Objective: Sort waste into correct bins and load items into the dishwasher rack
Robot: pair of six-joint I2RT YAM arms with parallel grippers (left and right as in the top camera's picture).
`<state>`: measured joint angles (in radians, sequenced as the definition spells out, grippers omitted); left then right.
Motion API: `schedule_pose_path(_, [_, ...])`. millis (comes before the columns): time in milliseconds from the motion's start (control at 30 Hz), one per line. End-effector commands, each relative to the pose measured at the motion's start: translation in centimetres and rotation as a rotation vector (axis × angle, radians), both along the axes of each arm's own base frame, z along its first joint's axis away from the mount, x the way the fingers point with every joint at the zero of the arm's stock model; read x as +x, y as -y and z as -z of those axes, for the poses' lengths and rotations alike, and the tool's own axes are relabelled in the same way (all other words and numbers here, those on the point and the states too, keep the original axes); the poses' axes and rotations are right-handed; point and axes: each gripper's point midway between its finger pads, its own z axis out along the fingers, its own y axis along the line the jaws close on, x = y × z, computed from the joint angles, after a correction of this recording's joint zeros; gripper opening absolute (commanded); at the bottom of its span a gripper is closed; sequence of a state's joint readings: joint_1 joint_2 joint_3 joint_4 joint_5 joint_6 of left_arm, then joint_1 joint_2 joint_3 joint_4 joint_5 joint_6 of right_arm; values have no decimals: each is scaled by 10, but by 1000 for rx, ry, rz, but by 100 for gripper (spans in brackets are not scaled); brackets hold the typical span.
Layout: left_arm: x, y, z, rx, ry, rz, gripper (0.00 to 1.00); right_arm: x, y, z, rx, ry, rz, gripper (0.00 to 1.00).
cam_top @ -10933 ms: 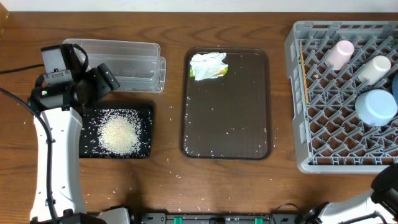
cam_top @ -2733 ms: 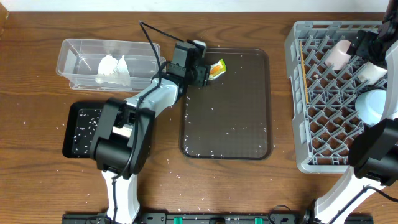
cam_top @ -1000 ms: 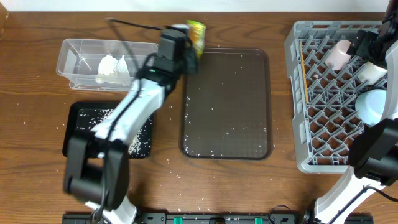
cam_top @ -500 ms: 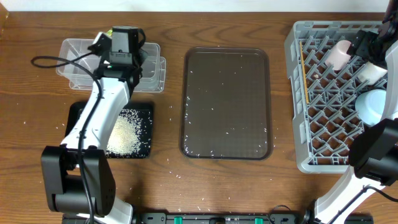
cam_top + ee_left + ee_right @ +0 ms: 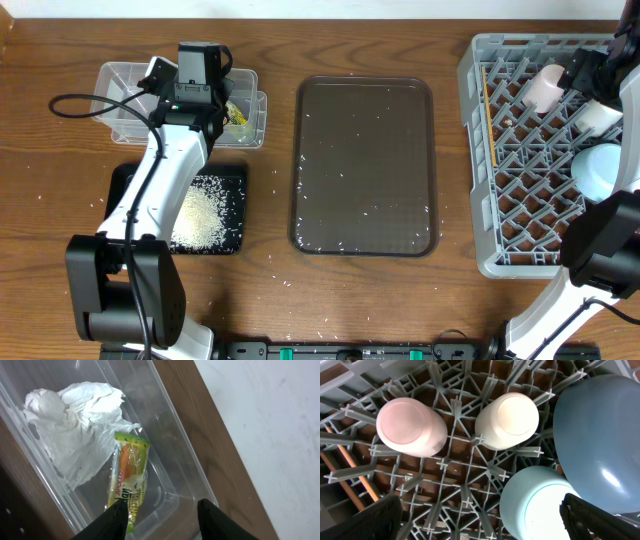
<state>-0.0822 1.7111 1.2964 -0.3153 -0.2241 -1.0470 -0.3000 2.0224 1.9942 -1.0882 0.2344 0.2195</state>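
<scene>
Waste: yellow-green plastic wrapper (image 5: 129, 475) lies loose below spread left pincer (image 5: 161, 506), touching crumpled white paper napkin (image 5: 75, 435) | handling: light, limp, slippery | hold: pinch across its middle

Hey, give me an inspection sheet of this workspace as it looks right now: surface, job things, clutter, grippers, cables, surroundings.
Surface: wooden table, loose rice grains scattered over it.
Job's things: napkin and wrapper lie in the clear tub; rice heap in the black tray; pink cup, white cup, bowl, plate and chopsticks in the rack.
Clutter: brown serving tray, only stray grains on it.
Grippers: left gripper open above the tub, holding nothing; right gripper wide open over the rack, holding nothing.
Cables: black cable loops over the tub's left end.
Surroundings: white surface beyond the table's far edge.
</scene>
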Motion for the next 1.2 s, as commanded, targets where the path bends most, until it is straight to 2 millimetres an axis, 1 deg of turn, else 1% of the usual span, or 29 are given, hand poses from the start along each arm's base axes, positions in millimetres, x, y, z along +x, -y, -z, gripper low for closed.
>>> schedule_pose_path(0, [-11,-6,-23,57,13,28,52,1,0,1,4,2,10,99])
schedule_pose_path(33, [-17,-6,-29,65,11,36,53,1,0,1,4,2,10,99])
schedule_pose_path(100, [-37,-8,-40,79,-21,49,54,1,0,1,4,2,10,99])
schedule_pose_path(167, [-67,-12,-47,108,-94,72,54,1,0,1,4,2,10,99])
schedule_pose_path(267, [-114,-20,-52,130,-204,66,54,1,0,1,4,2,10,99])
schedule_pose_path(333, [-139,-23,-59,133,-238,65,55,1,0,1,4,2,10,99])
schedule_pose_path(400, [-155,-23,-66,135,-238,83,56,1,0,1,4,2,10,99])
schedule_pose_path(500, [-176,-18,-77,153,-228,166,56,1,0,1,4,2,10,99])
schedule_pose_path(567, [-196,-18,-82,159,-222,181,57,1,0,1,4,2,10,99])
schedule_pose_path(600, [-206,-15,-83,156,-215,207,57,1,0,1,4,2,10,99])
schedule_pose_path(667, [-222,-5,-80,136,-196,270,57,1,0,1,4,2,10,99])
schedule_pose_path(767, [-248,6,-67,81,-182,323,57,1,0,1,4,3,10,99])
schedule_pose_path(867, [-278,7,-47,56,-242,330,68,1,0,1,4,2,10,99])
schedule_pose_path(900, [-287,6,-40,54,-274,330,77,1,0,1,4,2,10,99])
schedule_pose_path(933, [-295,5,-35,52,-303,331,83,1,0,1,4,2,10,99])
schedule_pose_path(967, [-303,5,-30,49,-334,331,84,1,0,1,4,2,10,99])
schedule_pose_path(1067, [-321,3,-20,43,-417,333,85,1,0,1,4,2,10,99])
schedule_pose_path(1167, [-327,3,-18,40,-446,333,87,1,0,1,4,2,10,99])
